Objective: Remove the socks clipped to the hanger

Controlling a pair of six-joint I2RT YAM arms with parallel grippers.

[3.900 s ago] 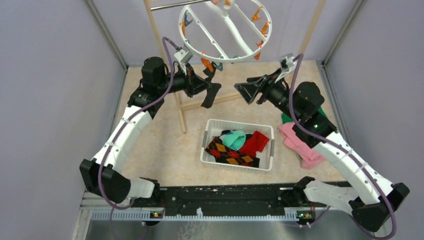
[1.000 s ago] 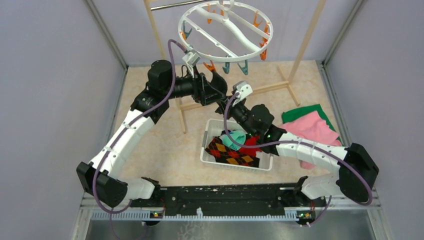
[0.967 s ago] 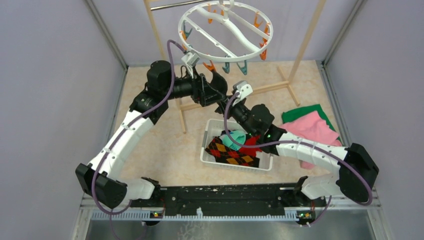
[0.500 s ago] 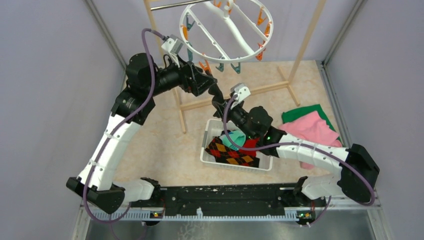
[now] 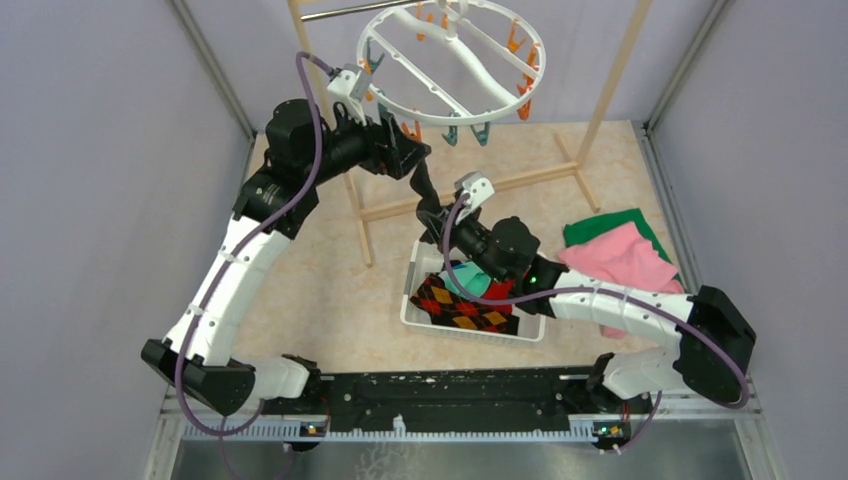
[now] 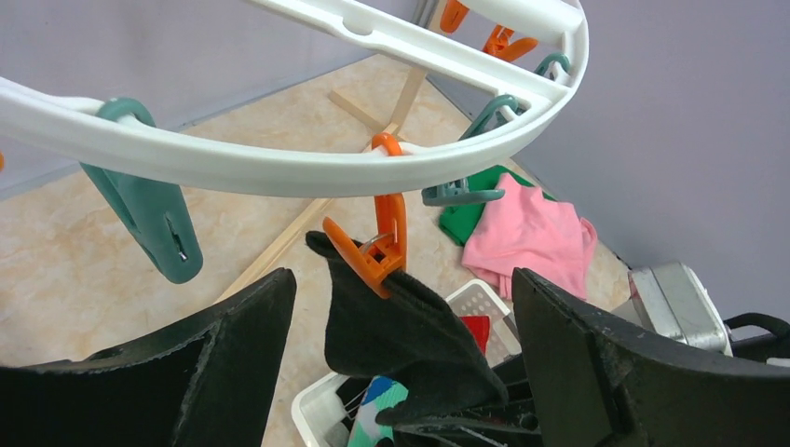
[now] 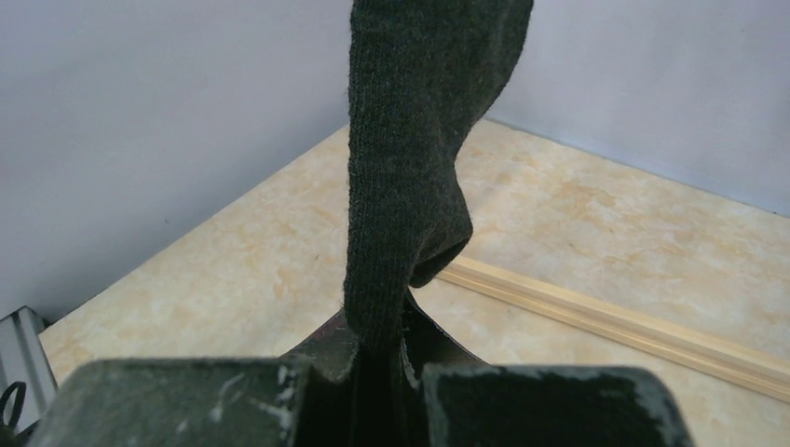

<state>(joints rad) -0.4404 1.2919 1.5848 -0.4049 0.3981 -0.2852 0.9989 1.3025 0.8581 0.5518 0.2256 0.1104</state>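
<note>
One black sock (image 7: 410,140) within the right gripper (image 7: 377,365)

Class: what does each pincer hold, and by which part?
The right pincer clamps the black sock by its lower end; the left pincer, open, holds nothing.

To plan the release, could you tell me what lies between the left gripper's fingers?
Left wrist view: the orange clip, pinching the dark sock, hangs between the left gripper's open fingers.

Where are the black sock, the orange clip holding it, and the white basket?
black sock (image 6: 401,326): left wrist view, mid fabric.
orange clip (image 6: 382,265): left wrist view, lower end.
white basket (image 5: 472,331): top view, near wall.
</note>
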